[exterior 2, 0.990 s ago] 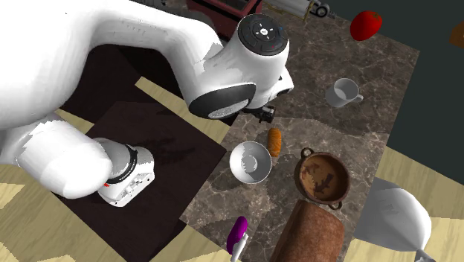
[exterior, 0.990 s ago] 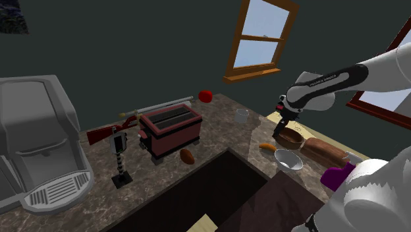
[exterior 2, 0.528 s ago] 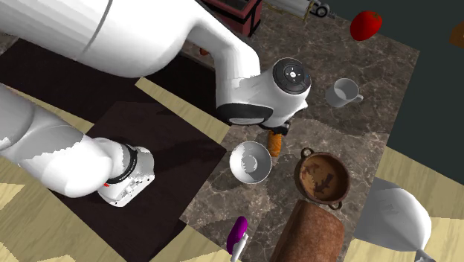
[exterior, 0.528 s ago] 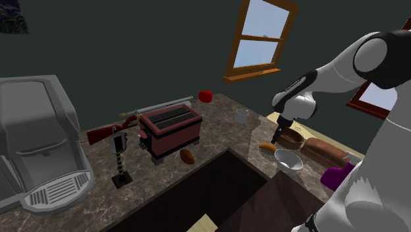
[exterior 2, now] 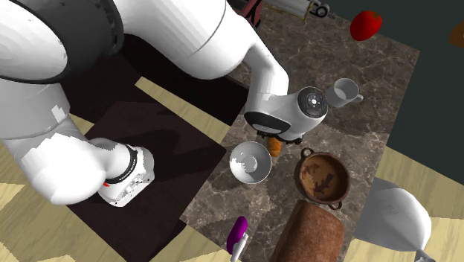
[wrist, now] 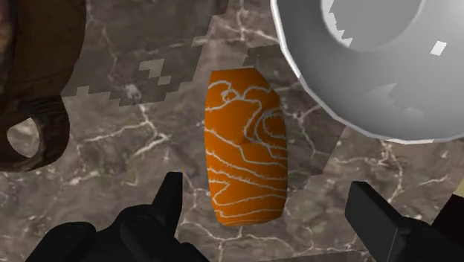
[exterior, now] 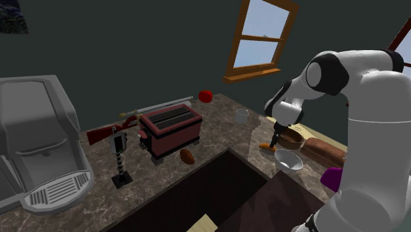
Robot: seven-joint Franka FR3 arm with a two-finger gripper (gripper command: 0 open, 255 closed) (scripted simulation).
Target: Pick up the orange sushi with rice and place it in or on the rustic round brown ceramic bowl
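Observation:
The orange sushi (wrist: pixel 247 145), streaked with pale lines, lies flat on the dark marble counter between two bowls. My gripper (wrist: pixel 269 208) hangs just above it, open. Its fingers (wrist: pixel 167 201) stand wide apart on either side of the sushi's near end and do not touch it. The brown bowl (wrist: pixel 37 74) with a loop handle sits to one side of the sushi. In the shoulder view the gripper (exterior: pixel 276 135) points down over the sushi (exterior: pixel 266 146), beside the brown bowl (exterior: pixel 290 138). In the second exterior view the hand covers only one end of the sushi (exterior 2: pixel 276 147); the brown bowl (exterior 2: pixel 323 179) is empty.
A white bowl (exterior: pixel 288 159) sits close on the sushi's other side. A bread loaf (exterior: pixel 324 150) and a purple object (exterior: pixel 331 176) lie nearer the stand. Farther off are a cup (exterior: pixel 242 116), a red toaster (exterior: pixel 170 126) and a grey coffee machine (exterior: pixel 39 145).
The arm has shifted slightly over the counter near the two bowls. The hand has come down from beside the sushi to directly over it.

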